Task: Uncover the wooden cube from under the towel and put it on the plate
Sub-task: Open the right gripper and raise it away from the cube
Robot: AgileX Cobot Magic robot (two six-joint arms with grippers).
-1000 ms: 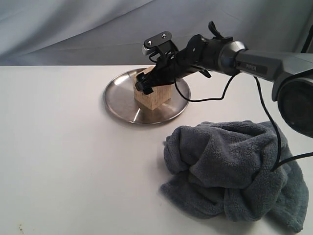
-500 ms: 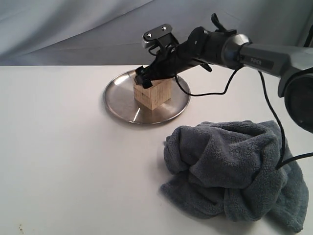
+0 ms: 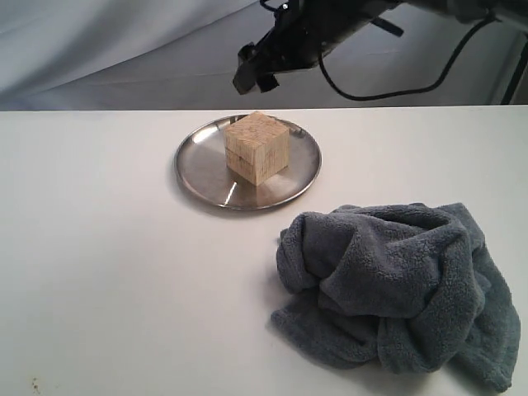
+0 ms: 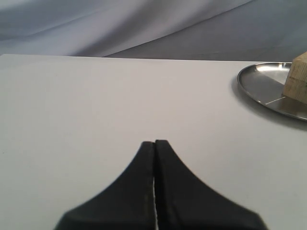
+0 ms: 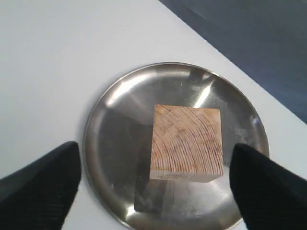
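The wooden cube (image 3: 256,147) stands alone in the middle of the steel plate (image 3: 198,169), its striped grain facing up (image 5: 187,142). My right gripper (image 3: 253,73) hangs open well above the plate, jaws spread wide with nothing between them; from its wrist view the gripper (image 5: 156,167) frames the cube and the plate (image 5: 115,139) from above. The blue-grey towel (image 3: 396,289) lies crumpled on the table at the front right, apart from the plate. My left gripper (image 4: 154,143) is shut and empty, low over the bare table, with the plate (image 4: 261,86) and cube (image 4: 297,76) off to one side.
The white table (image 3: 107,272) carries only the plate and the towel. A grey cloth backdrop (image 3: 124,49) hangs behind the table's far edge. The right arm's black cable (image 3: 396,87) loops in the air behind the plate.
My right gripper has risen clear above the plate. The cube stays where it was on the plate. The towel has not moved.
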